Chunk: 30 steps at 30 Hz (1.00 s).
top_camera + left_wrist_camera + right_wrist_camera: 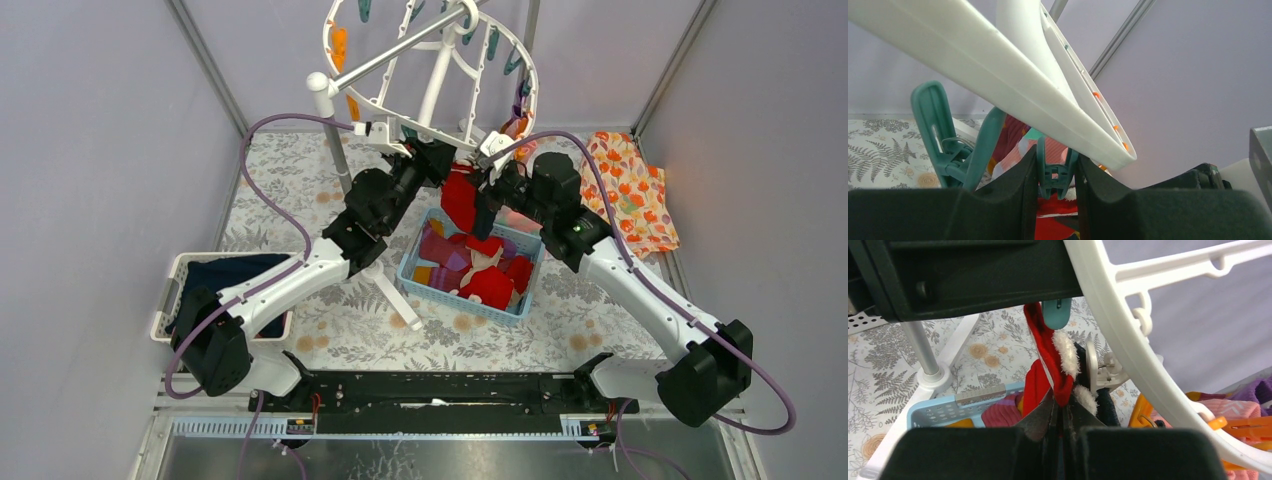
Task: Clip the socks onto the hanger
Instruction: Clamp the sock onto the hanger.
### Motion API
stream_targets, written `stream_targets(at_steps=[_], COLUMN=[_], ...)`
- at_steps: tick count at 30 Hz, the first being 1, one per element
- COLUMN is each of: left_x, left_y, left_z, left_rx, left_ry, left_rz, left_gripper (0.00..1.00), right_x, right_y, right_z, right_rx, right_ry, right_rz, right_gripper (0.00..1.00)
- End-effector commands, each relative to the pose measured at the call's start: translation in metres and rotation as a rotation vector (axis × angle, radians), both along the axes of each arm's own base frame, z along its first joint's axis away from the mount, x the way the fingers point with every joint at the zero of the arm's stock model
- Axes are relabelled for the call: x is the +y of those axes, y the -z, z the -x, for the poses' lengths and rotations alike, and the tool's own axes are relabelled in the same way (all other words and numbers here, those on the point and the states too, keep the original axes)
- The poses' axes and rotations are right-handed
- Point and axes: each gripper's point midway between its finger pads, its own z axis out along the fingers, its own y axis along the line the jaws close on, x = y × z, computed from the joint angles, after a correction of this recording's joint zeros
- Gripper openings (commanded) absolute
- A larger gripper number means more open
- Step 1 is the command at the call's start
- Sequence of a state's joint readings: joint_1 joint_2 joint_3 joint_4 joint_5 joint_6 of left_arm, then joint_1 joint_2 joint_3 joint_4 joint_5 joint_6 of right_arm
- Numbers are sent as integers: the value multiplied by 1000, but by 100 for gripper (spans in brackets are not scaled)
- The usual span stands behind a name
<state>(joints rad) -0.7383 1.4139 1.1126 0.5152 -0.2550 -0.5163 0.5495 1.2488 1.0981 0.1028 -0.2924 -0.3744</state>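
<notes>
While squeezing a teal clip (1054, 175) under the hanger (998, 65) with the left claw (1057, 157), grips a red sock (1050, 360) tight in the right claw (1062, 412), above the blue basket (938, 410).

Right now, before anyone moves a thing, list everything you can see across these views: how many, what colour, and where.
hanger: one, white, hung on the rack at the back
clips: several, teal and orange, along the hanger's rim
rack stand: one, grey pole with white feet, left of the blue basket
blue basket: one, light blue, table centre
socks: many, mostly red, some purple and orange, in the blue basket
red sock: one, red with white trim, raised under the hanger
white basket: one, white, table's left edge
navy cloth: one, navy, inside the white basket
floral cloth: one, orange print, back right
left gripper: one, black, closed on a teal clip
right gripper: one, black, closed on the red sock
</notes>
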Motion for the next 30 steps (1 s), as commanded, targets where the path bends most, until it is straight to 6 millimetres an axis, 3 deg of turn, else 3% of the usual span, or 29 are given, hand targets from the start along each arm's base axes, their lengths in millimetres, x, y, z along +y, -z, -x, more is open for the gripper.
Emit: stream_targets(at_steps=[1, 7, 14, 21, 30], left_x=[8, 6, 7, 10, 7], left_y=[1, 2, -9, -12, -8], left_z=[1, 3, 17, 24, 26], left_rx=[17, 14, -57, -81, -77], left_ry=[-18, -3, 44, 74, 103], left_rz=[26, 26, -8, -27, -33], left_gripper=[21, 20, 20, 20, 20], right_x=[-5, -1, 19, 26, 29], right_y=[-22, -21, -10, -6, -7], right_z=[-2, 1, 31, 40, 26], right_rx=[-90, -77, 18, 139, 306], right_ry=[41, 17, -174, -283, -292], right_rz=[-10, -25, -39, -104, -261], right_gripper=[0, 0, 0, 0, 0])
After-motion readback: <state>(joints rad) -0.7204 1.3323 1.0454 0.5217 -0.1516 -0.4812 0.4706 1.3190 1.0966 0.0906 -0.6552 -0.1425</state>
